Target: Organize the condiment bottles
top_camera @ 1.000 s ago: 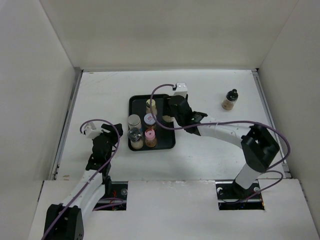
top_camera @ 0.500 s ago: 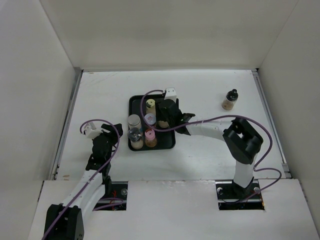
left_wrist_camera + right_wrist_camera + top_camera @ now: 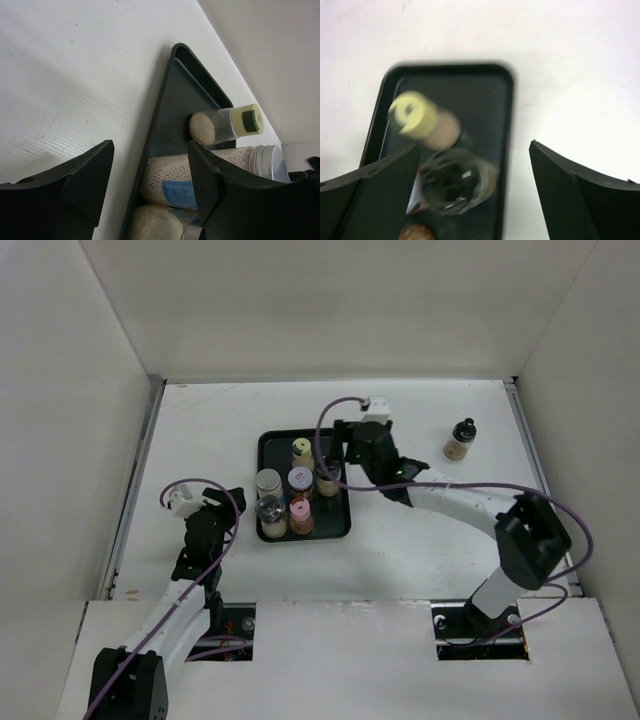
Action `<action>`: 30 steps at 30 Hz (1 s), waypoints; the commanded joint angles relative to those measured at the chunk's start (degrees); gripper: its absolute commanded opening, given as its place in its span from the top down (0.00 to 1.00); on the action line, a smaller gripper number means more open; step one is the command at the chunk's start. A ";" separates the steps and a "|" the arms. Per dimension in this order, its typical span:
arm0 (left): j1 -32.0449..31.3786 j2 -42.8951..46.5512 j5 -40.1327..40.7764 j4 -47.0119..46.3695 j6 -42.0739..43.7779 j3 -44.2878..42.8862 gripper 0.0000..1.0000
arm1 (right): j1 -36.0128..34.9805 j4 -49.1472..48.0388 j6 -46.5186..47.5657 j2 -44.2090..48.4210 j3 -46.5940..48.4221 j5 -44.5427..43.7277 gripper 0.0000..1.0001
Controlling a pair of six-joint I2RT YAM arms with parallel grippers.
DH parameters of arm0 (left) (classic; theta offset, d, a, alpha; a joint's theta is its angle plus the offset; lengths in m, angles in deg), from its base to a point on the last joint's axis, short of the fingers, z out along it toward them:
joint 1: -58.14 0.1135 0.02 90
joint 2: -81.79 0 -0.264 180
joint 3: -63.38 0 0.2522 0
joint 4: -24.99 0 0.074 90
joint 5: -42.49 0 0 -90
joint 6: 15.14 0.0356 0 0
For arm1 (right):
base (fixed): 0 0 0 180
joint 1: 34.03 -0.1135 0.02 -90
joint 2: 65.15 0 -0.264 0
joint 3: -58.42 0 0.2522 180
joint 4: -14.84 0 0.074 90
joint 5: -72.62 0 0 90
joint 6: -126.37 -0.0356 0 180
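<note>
A flat black tray (image 3: 340,522) holds several condiment bottles: pale yellow cap (image 3: 302,449), lavender cap (image 3: 299,478), white cap (image 3: 268,481), pink cap (image 3: 300,509), a dark-topped one (image 3: 270,507) and one at the right side (image 3: 327,478). A black-capped bottle (image 3: 460,438) stands alone at the far right. My right gripper (image 3: 344,452) is open and empty, over the tray's right edge; its view, blurred, shows the yellow-capped bottle (image 3: 417,117) and a clear-topped bottle (image 3: 452,182) below. My left gripper (image 3: 215,512) is open and empty, left of the tray.
White walls enclose the table on the left, back and right. The left wrist view shows the tray's corner (image 3: 172,75), the yellow-capped bottle (image 3: 230,122) and the white-capped bottle (image 3: 200,170) close ahead. Purple cables loop over both arms.
My right gripper was low over the tray's right side; it has now drawn back up and to the right, open, with a bottle standing there. The left arm has not moved.
</note>
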 commanded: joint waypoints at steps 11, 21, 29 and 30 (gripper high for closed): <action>-0.07 -0.60 -0.16 -2.88 0.32 -0.11 0.41 | 35.46 -0.65 1.00 9.43 -6.13 -5.92 0.01; -0.17 -1.04 -0.51 -3.41 0.41 -0.03 0.41 | 41.19 5.43 2.50 -5.34 4.94 -0.99 0.02; -0.43 -1.48 -0.07 -3.41 0.50 -0.29 0.41 | 41.37 3.94 2.42 -8.34 5.13 -0.90 0.28; -0.52 -1.56 -0.07 -3.41 0.50 -0.38 0.41 | 41.28 3.76 2.07 -8.25 4.69 -0.99 0.34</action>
